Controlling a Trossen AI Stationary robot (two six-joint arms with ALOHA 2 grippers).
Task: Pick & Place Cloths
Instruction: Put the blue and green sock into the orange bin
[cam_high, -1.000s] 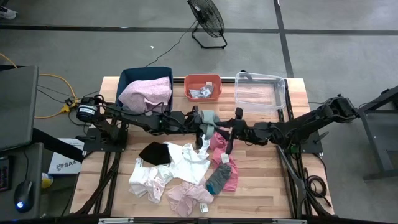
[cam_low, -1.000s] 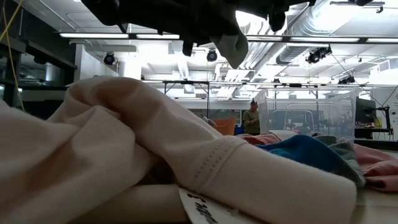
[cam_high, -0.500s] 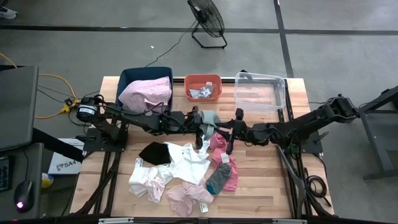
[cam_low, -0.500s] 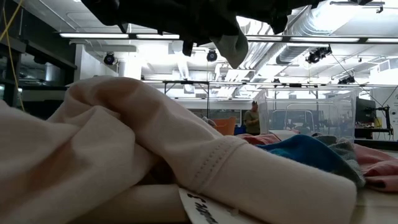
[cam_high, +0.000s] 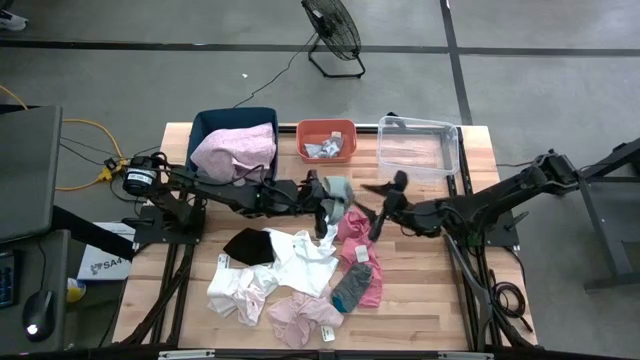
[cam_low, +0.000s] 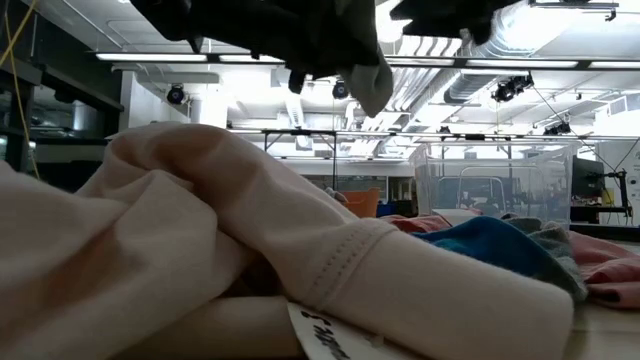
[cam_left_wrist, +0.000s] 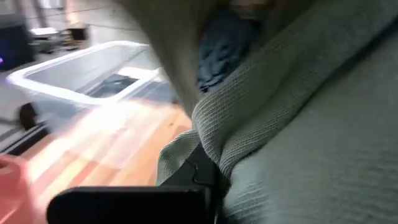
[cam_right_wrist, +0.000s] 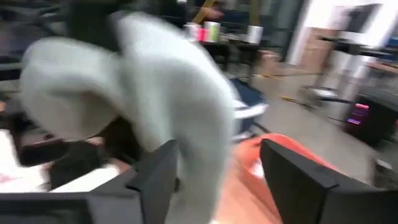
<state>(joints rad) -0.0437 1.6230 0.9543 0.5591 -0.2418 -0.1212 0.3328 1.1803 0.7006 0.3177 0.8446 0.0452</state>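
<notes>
**Sage-green cloth held aloft by left claw; right claw spread beside it**

Left claw (cam_high: 325, 197): above the middle of the worktop (cam_high: 420, 290), pressed together on a sage-green cloth (cam_high: 338, 188). The left wrist view shows the ribbed green fabric (cam_left_wrist: 298, 124) folded over the dark fingers. The cloth hangs clear of the worktop; in the low view it dangles from the dark arm overhead (cam_low: 365, 70).

Right claw (cam_high: 385, 200): just beside the green cloth, on the side toward the clear bin (cam_high: 418, 145). Fingers spread apart, nothing between them. The right wrist view shows both dark fingers (cam_right_wrist: 292, 171) parted, with the pale cloth (cam_right_wrist: 155, 93) ahead of them; whether one finger brushes the fabric cannot be told.

Cloths on the worktop:
- black piece (cam_high: 247, 245), near the left arm;
- white garment (cam_high: 300, 255), touching the black piece;
- pink piece (cam_high: 352, 232), under the two claws;
- grey and teal piece (cam_high: 352, 285), lying on pink fabric;
- pale pink pieces (cam_high: 300, 318), at the near edge, one filling the low view's foreground (cam_low: 200, 250).

Bins along the far edge:
- blue bin (cam_high: 205, 125), heaped with pink cloth (cam_high: 235, 150);
- orange bin (cam_high: 325, 127), with small pale cloth inside;
- clear bin.
</notes>
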